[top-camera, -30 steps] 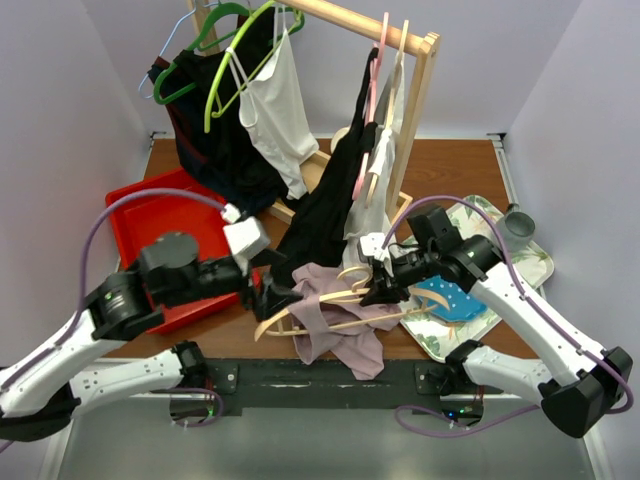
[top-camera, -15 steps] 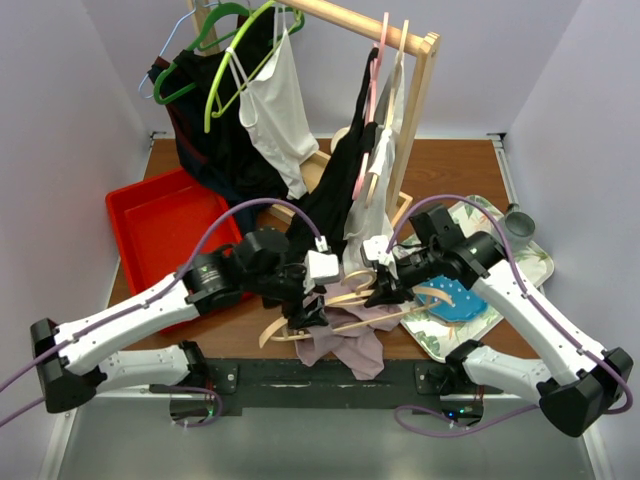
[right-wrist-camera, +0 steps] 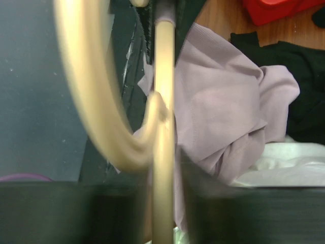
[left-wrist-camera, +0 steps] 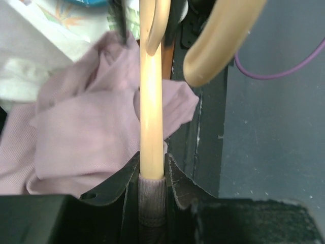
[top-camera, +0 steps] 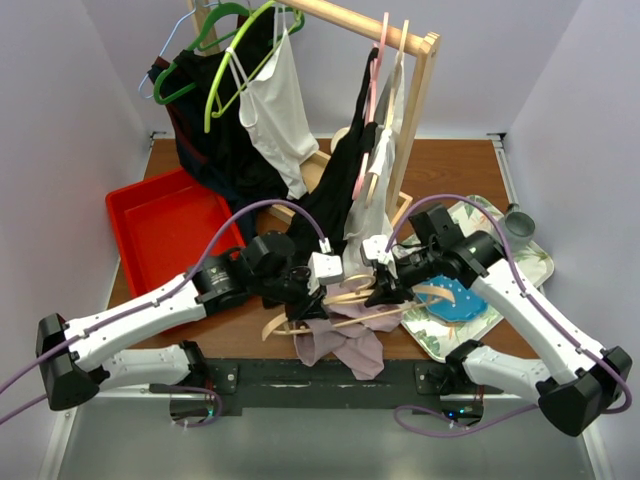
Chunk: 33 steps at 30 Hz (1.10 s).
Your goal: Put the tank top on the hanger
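Note:
The pale wooden hanger [top-camera: 345, 297] lies over the crumpled mauve tank top [top-camera: 340, 345] at the table's front edge. My left gripper [top-camera: 318, 292] reaches in from the left. In the left wrist view it [left-wrist-camera: 151, 165] is shut on the hanger's shoulder, with a band of mauve fabric wrapped round it between the jaws. The tank top [left-wrist-camera: 86, 132] bunches to the left. My right gripper [top-camera: 378, 290] is at the hanger's right side. In the blurred right wrist view it [right-wrist-camera: 163, 162] stands open, loosely astride the shoulder [right-wrist-camera: 163, 76], beside the tank top [right-wrist-camera: 218, 107].
A red tray [top-camera: 160, 225] sits at the left. At the right, a patterned tray [top-camera: 520, 270] holds a blue item [top-camera: 450, 300]. Behind stands a wooden rack [top-camera: 415, 110] with black garments [top-camera: 325, 215], a white tank top [top-camera: 280, 110] and green hangers [top-camera: 215, 30].
My left arm moved down to the hanger and shut on its shoulder. My right gripper's jaws have parted round the shoulder.

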Each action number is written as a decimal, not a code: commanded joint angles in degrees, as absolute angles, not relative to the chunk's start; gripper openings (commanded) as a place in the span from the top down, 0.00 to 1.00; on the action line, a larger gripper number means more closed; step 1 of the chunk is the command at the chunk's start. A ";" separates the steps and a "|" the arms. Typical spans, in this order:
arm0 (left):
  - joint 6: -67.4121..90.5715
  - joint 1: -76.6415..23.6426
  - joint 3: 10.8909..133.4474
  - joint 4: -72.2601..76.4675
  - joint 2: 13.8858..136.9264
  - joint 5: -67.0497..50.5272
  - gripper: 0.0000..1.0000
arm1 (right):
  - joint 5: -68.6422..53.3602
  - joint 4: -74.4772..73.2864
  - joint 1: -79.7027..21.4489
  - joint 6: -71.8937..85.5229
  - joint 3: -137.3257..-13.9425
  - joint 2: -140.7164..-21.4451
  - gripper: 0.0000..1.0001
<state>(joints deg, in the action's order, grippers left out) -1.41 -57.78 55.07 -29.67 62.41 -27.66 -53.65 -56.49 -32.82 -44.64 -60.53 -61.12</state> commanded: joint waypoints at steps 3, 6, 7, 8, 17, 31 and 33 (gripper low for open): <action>7.11 -57.92 49.57 -29.44 53.80 -26.28 1.00 | -55.81 -56.86 -27.61 -39.03 -67.14 -59.51 0.18; 10.28 -57.83 48.78 -29.09 51.77 -24.88 1.00 | -52.84 -59.85 -24.35 -38.76 -72.58 -58.45 0.11; 10.89 -57.83 48.78 -29.09 51.42 -24.61 1.00 | -51.00 -61.85 -24.08 -38.93 -75.47 -58.10 0.11; 11.59 -57.83 48.61 -29.18 51.33 -23.74 1.00 | -48.11 -63.01 -23.82 -40.24 -76.63 -57.75 0.11; 21.60 -57.48 47.02 -22.87 48.87 -15.92 1.00 | -41.57 -75.40 -23.82 -57.70 -70.50 -48.80 0.11; 27.41 -57.30 50.89 -17.40 53.88 -14.24 1.00 | -35.78 -56.10 -40.06 -60.74 -47.20 -53.26 0.29; 28.56 -57.30 50.45 -16.88 53.96 -13.10 1.00 | -32.62 -53.36 -42.00 -58.28 -44.67 -53.70 0.28</action>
